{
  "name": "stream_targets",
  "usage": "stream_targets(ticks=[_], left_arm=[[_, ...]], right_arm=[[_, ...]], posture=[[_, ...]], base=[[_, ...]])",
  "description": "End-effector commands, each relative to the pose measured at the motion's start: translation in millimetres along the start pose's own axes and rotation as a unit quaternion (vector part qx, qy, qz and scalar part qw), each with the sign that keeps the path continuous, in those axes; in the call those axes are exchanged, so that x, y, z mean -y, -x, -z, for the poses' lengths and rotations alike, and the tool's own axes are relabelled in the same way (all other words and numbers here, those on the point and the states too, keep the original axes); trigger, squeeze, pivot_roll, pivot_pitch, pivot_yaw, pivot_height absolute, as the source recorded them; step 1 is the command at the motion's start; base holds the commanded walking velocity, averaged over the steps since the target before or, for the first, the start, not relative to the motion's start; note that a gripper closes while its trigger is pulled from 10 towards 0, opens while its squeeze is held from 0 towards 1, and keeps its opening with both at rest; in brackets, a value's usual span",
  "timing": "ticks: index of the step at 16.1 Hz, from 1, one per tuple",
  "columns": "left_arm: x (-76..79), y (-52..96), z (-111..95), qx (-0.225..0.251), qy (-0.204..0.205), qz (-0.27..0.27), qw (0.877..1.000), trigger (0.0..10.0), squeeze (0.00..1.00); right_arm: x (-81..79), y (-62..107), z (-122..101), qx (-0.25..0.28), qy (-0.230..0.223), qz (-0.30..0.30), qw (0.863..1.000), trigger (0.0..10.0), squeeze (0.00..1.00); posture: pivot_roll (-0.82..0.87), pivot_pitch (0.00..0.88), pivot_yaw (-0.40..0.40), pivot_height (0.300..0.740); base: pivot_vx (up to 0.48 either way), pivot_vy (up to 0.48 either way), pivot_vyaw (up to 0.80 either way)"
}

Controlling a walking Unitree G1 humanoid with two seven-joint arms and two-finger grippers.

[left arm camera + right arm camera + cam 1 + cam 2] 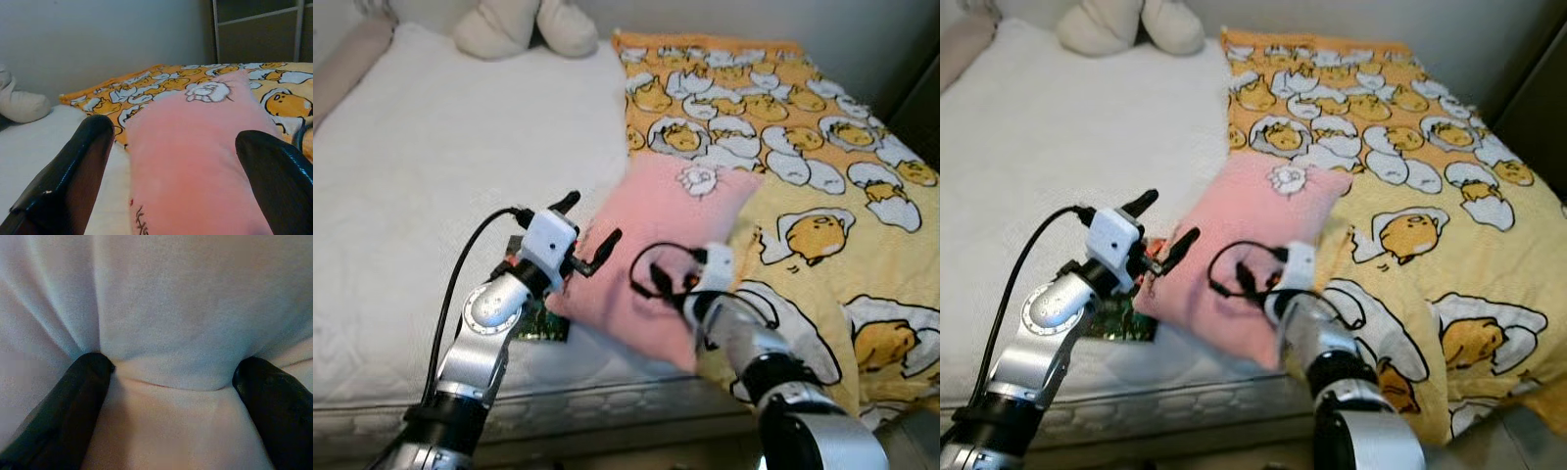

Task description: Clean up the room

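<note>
Both head eyes look down on the pink pillow [661, 250]; the right wrist camera sits close against it, facing its fabric, while the left looks along it.

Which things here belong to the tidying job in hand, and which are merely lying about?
In the job: pink pillow; right hand pressing into it; left hand open at its edge.

Lying about: yellow blanket; cream plush toy; green packet; white mattress.

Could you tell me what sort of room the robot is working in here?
Most likely a bedroom: a bed with a white cover, a yellow cartoon blanket spread on it, a pink pillow at its edge and a plush toy by the wall.
</note>
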State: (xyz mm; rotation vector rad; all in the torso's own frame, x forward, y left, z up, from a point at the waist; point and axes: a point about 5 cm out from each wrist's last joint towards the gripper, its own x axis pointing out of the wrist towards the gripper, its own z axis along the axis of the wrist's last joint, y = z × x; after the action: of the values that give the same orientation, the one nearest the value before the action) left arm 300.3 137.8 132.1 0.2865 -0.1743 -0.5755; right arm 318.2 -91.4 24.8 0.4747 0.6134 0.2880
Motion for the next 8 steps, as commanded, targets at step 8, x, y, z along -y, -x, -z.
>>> stream_targets(ticks=[8], left_arm=[[-5.9, 20.9, 0, -0.031, -0.027, 0.023, 0.999, 10.0, 0.0]], right_arm=[[5.5, 1.1, 9, -0.017, 0.029, -0.023, 0.999, 0.0, 0.0]], posture=[[0.15, 0.017, 0.0, 0.74]], base=[[0.0, 0.0, 0.0]])
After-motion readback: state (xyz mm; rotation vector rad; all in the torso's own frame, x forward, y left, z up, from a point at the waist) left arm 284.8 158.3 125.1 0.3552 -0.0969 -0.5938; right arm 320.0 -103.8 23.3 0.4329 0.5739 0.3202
